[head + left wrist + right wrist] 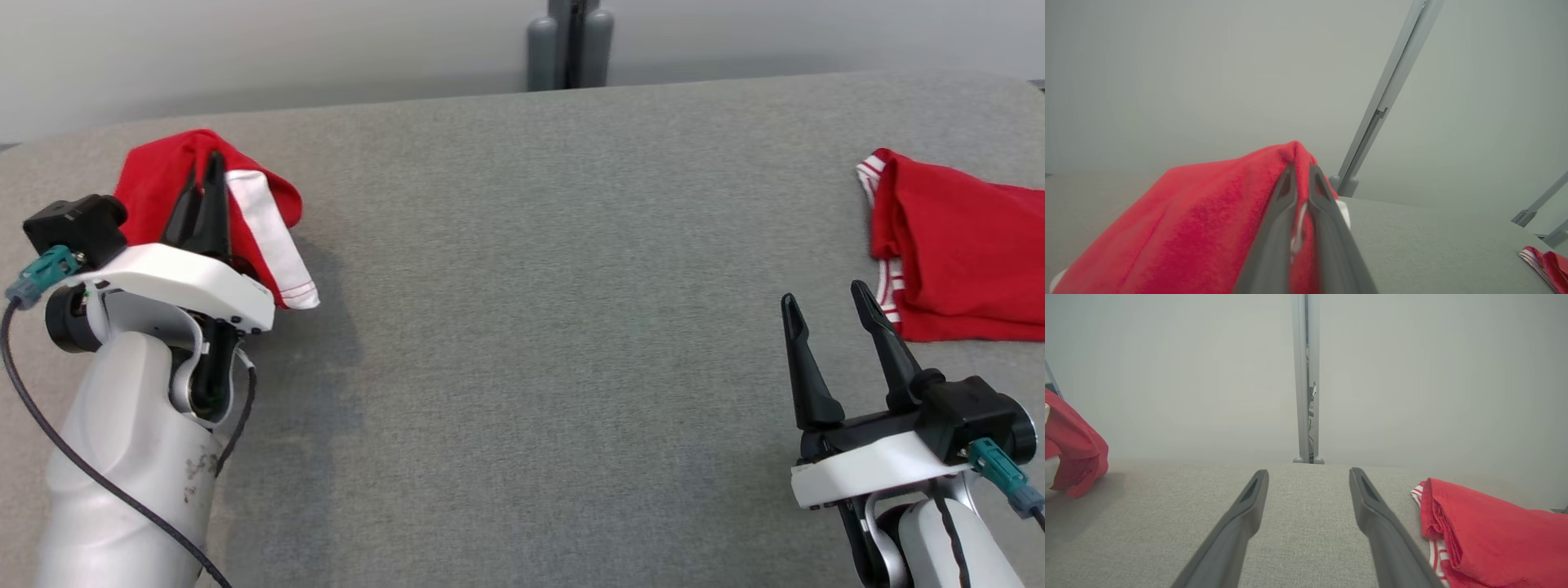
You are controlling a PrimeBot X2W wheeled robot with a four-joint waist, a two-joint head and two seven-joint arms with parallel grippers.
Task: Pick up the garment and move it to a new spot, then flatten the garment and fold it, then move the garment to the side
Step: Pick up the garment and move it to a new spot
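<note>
Garment (155, 180), red, hangs pinched in the left gripper (209, 173) over the table's (531, 343) left edge; right gripper (823, 296) spread, empty. Pickup looks done; placing, flattening, folding remain.

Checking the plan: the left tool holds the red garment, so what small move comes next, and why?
Probably carry the red garment rightward to the grey table's bare middle and lower it. The left tool is shut on it, the cloth is bunched at the far left, and the open right tool sits near the folded red garment.
</note>
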